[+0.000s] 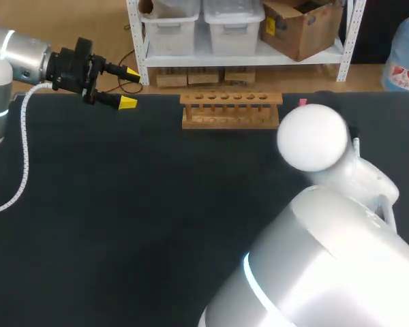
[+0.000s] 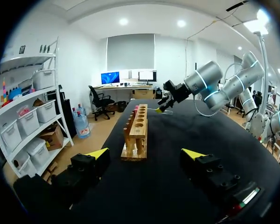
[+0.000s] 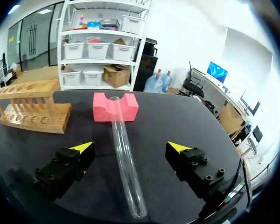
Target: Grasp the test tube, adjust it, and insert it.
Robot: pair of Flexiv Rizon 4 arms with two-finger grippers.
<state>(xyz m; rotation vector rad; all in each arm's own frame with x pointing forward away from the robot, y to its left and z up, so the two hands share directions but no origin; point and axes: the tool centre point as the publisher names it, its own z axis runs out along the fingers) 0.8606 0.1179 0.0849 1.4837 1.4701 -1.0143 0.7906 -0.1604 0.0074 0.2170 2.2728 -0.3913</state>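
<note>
From the head view, I see my left arm (image 1: pixel 20 61) coming in over the far corner of the black table (image 1: pixel 123 225), well off to the side of the wooden rack (image 1: pixel 230 111), which stands at the table's far edge. The left gripper (image 1: pixel 130 87) points toward the rack with its yellow tips spread and nothing between them. My right arm (image 1: pixel 327 225) fills the near corner on the rack's other side. Its white elbow covers the ground just past that end of the rack, where only a sliver of the pink block (image 1: pixel 302 103) peeks out. I cannot find the test tube from here. In the left wrist view, my own fingers stand wide apart above the dark cloth, and the rack runs lengthwise straight ahead of them, its row of holes facing up. Beyond the rack's far end my right gripper (image 2: pixel 161 108) hangs low over the table. In the right wrist view, that gripper's fingers are parted too. The test tube (image 3: pixel 126 163) lies between them, touching neither. Its open mouth is propped in the notch of the pink block, and its rounded end lies back toward my wrist. The block sits just beside the rack's end, apart from it.
</note>
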